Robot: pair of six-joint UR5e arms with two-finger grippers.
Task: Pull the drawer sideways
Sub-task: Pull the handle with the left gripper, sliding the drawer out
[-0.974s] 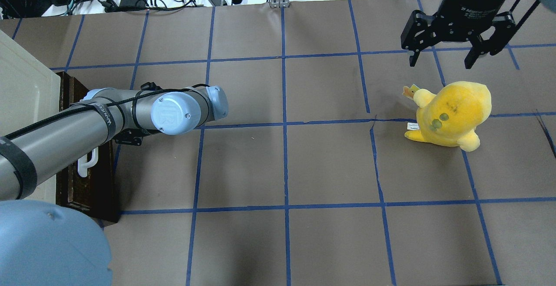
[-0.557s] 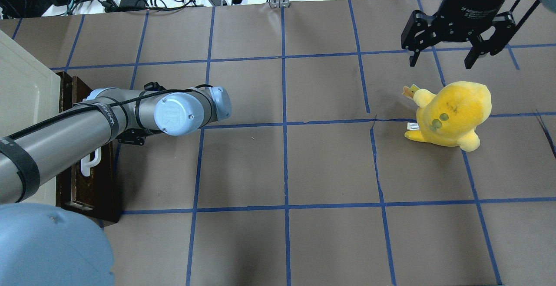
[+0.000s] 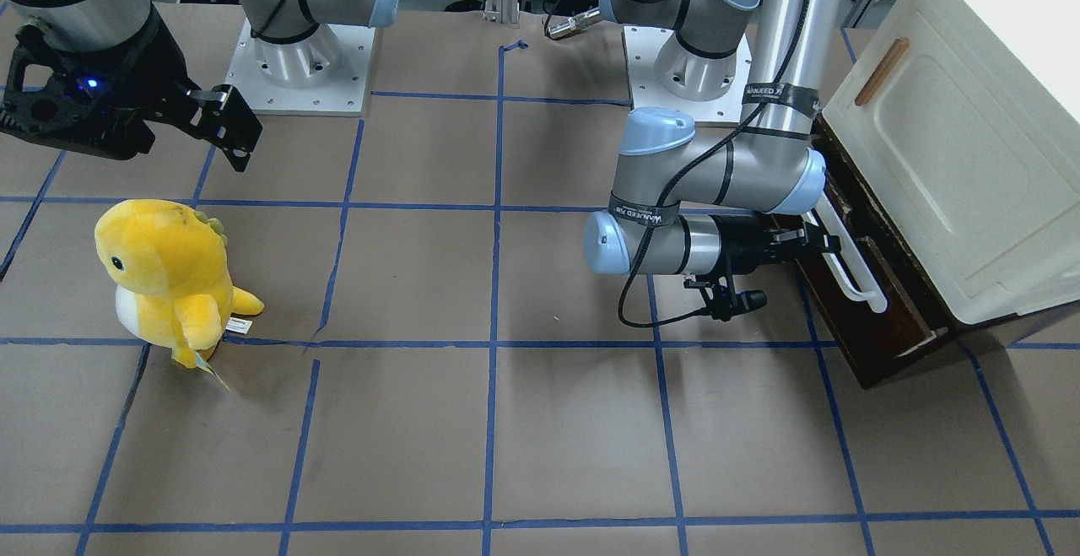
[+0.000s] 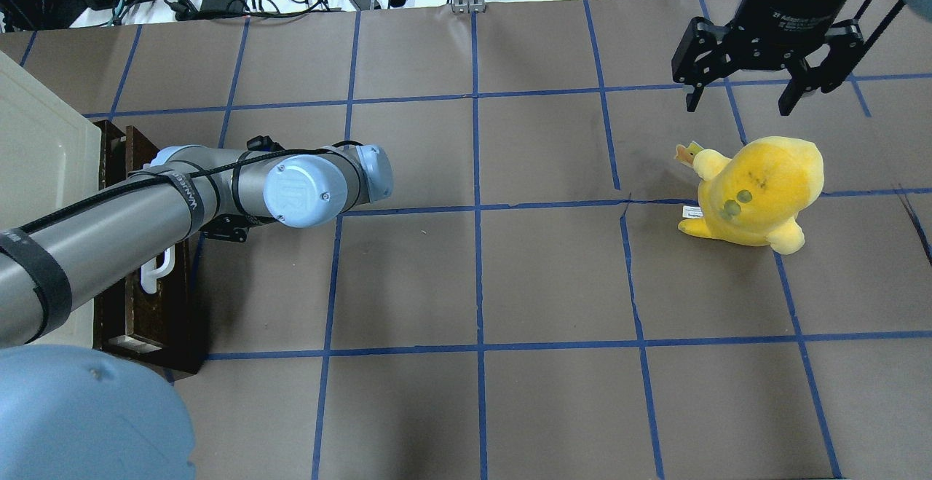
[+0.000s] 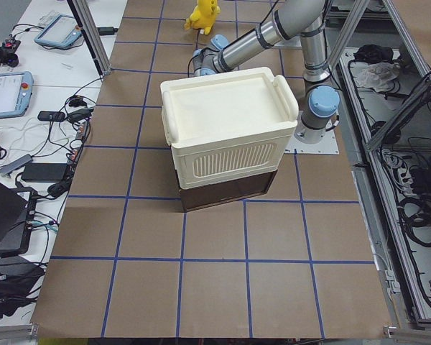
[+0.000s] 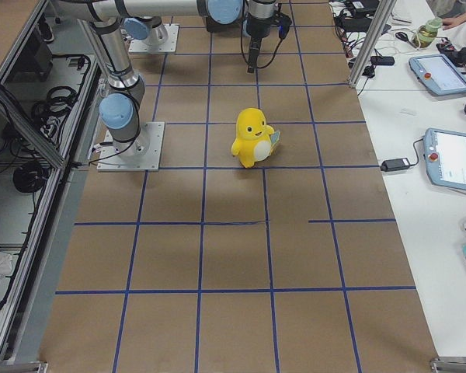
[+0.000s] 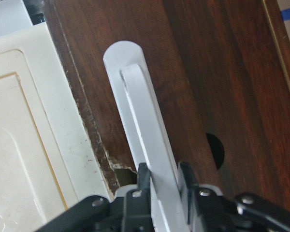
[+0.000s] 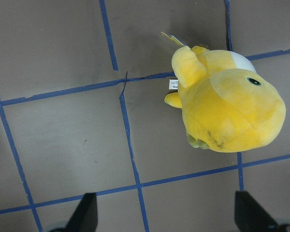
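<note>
left claw point(image 7: 164, 172) pinching smooth white bar handle point(image 7: 140, 111); glossy dark-wood drawer point(image 7: 208, 72)

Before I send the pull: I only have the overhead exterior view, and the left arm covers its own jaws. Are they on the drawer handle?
Observer: Yes. In the left wrist view the left gripper has its jaws shut on the white bar handle.
Operator: Near its tip?
Observer: No, the bar's rounded end lies well beyond the jaws.
Operator: Is the cabinet door touched?
Observer: No. The front-facing view shows the cream door and its wooden handle apart from the gripper, above the drawer.
</note>
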